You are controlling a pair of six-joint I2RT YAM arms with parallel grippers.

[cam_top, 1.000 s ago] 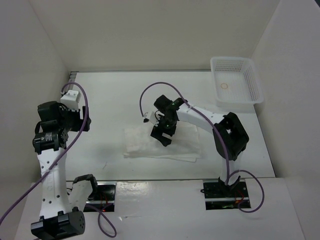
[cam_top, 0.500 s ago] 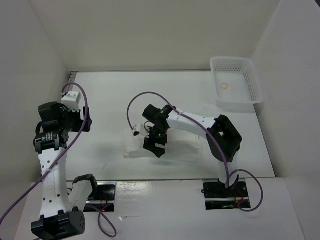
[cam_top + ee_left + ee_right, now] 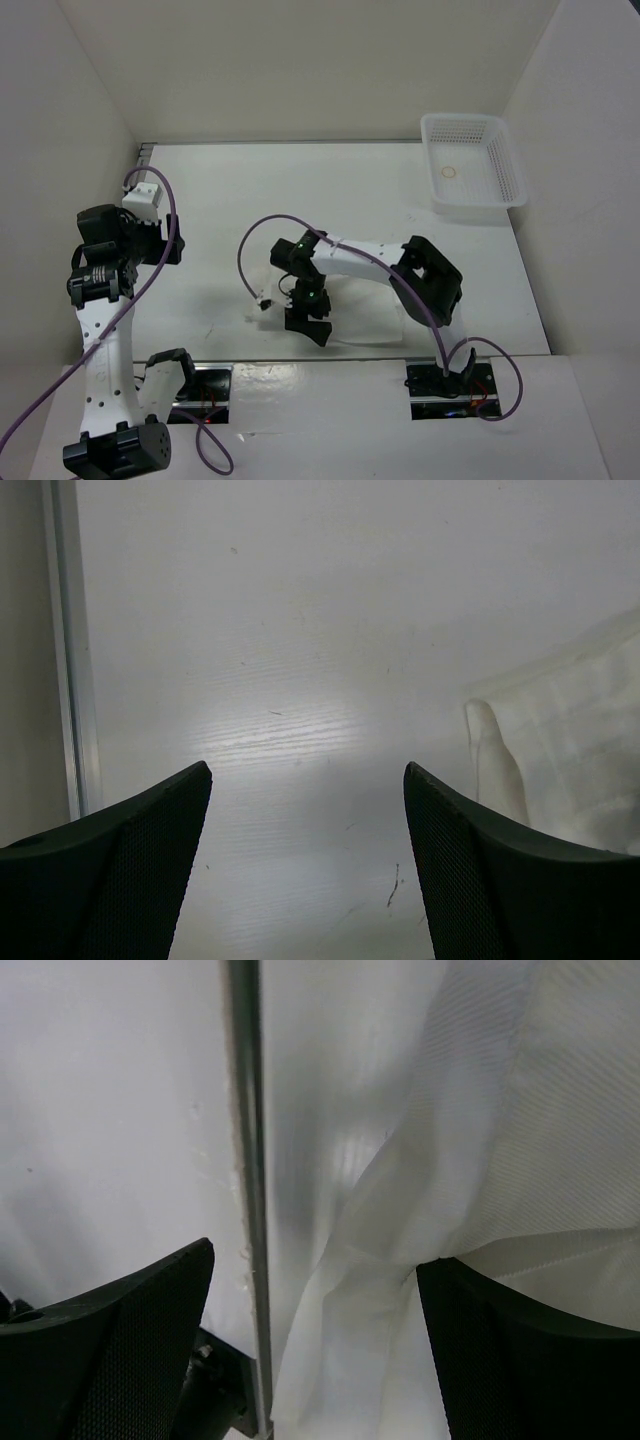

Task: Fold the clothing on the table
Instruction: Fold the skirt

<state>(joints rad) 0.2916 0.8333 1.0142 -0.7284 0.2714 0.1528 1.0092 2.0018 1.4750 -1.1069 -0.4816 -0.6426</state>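
Note:
The white clothing [image 3: 370, 320] lies flat on the table [image 3: 300, 190] near its front edge, partly hidden under my right arm. My right gripper [image 3: 307, 325] is low over the garment's near left corner. In the right wrist view its jaws [image 3: 315, 1255] stand open. A wrinkled fold of the clothing [image 3: 400, 1260] lies between them, right beside the table's metal rail [image 3: 245, 1110]. My left gripper [image 3: 168, 243] hovers at the table's left side. It is open [image 3: 308, 770] over bare tabletop, and the clothing's edge [image 3: 570, 730] shows at the right of that view.
A white perforated basket [image 3: 478, 208] stands at the back right corner, with a small ring [image 3: 452, 171] inside. The left edge rail [image 3: 75, 680] runs close to my left gripper. Side walls enclose the table.
My right gripper has swept toward the near edge across the clothing and is still low, now by the front rail. The left arm has not moved.

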